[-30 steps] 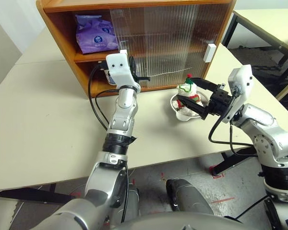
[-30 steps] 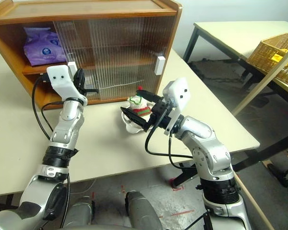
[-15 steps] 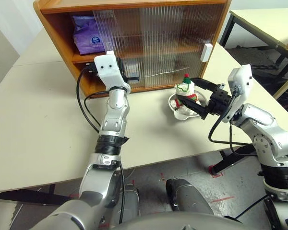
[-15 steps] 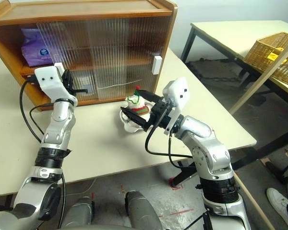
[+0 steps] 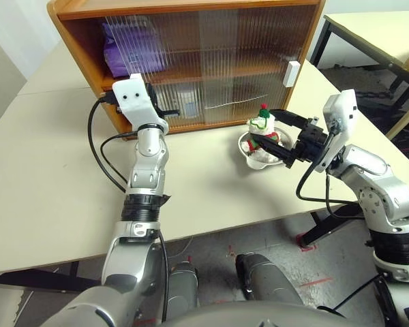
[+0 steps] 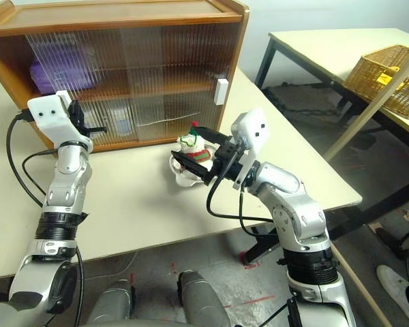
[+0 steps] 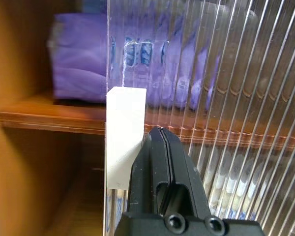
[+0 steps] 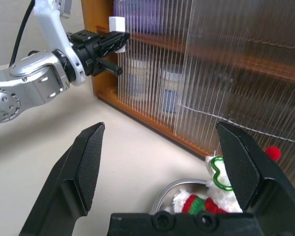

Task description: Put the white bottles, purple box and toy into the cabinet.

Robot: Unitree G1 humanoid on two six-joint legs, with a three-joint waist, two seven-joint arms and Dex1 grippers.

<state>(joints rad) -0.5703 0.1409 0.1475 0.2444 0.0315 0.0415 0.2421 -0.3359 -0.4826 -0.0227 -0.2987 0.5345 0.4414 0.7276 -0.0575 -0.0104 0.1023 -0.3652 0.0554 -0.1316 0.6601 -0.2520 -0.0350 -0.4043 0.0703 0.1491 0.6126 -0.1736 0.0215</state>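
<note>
The orange-brown cabinet (image 5: 73, 42) stands at the back of the table, its two ribbed sliding doors drawn across most of the front. Behind the left door, the purple box (image 7: 81, 69) lies on the upper shelf and the white bottles (image 8: 171, 83) stand on the lower shelf. My left gripper (image 5: 172, 110) is shut, its fingers (image 7: 160, 150) pressed sideways against that door's white handle (image 7: 125, 132). The toy (image 8: 209, 199) sits in a steel bowl (image 5: 253, 155) in front of the cabinet. My right gripper (image 5: 264, 127) is open, one finger on each side of the toy without touching it.
The right door's white handle (image 5: 291, 73) is near the cabinet's right end. A second table (image 6: 327, 48) with a wicker basket (image 6: 388, 68) stands off to the right. The table's front edge runs just behind my arms. A person's shoe (image 6: 397, 281) is on the floor at right.
My left gripper has moved left, pushing the door's handle with it; the left door now covers the purple box and most of the opening. The right gripper has stayed put.
</note>
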